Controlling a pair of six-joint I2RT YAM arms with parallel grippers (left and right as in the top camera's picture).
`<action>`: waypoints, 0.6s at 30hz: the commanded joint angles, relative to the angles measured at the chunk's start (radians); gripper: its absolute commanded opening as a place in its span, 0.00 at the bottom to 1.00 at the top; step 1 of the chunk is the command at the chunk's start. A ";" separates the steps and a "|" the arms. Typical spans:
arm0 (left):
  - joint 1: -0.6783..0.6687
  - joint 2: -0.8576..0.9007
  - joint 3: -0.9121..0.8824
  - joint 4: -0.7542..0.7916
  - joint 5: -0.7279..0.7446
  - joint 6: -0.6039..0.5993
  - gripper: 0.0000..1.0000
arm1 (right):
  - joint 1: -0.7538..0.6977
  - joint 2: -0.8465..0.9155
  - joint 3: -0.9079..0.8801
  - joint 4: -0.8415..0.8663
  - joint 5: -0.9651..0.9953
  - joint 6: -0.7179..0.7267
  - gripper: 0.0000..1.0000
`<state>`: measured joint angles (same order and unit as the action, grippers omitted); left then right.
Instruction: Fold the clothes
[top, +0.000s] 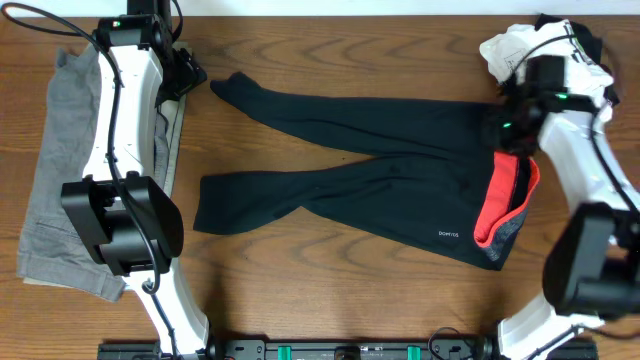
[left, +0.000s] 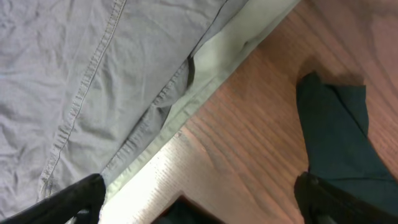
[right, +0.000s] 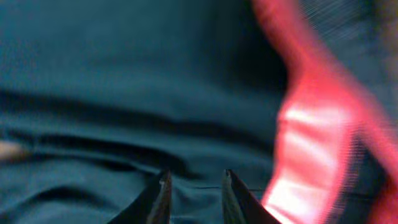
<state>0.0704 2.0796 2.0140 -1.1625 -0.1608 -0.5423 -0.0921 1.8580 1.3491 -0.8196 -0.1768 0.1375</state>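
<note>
One garment in work: leggings (top: 380, 170), spread flat across the middle of the surface (top: 330, 300).
Long axis: left to right across the robot. The waistband (top: 505, 205) is at the right end and both legs end at the left; the upper cuff (top: 225, 85) lies farther from the robot.
Right hand (top: 508, 125): at the far corner of the waist end, the nearer arm for that end. Fingers (right: 158, 196) are narrow, with a slim gap over black fabric; whether cloth is pinched cannot be told.
Left hand (top: 185, 75): wide, holding nothing, with the upper cuff just to its right.
Neighbours: grey garment (top: 50, 180) under the left arm; white cloth heap (top: 515, 45) beyond the right hand.
Judgement: a lengthwise fold carries one end along this axis toward the other.
</note>
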 joint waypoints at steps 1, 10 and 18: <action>0.000 0.000 -0.004 -0.026 0.085 0.037 0.65 | 0.009 0.046 0.003 -0.028 -0.053 0.023 0.25; -0.119 0.010 -0.004 -0.037 0.356 0.287 0.06 | -0.019 0.051 0.003 -0.063 -0.060 0.018 0.26; -0.259 0.057 -0.015 0.059 0.356 0.343 0.06 | -0.025 0.051 0.003 -0.085 -0.061 0.013 0.26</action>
<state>-0.1772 2.0914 2.0136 -1.1213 0.1810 -0.2420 -0.1139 1.9175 1.3468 -0.8978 -0.2276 0.1490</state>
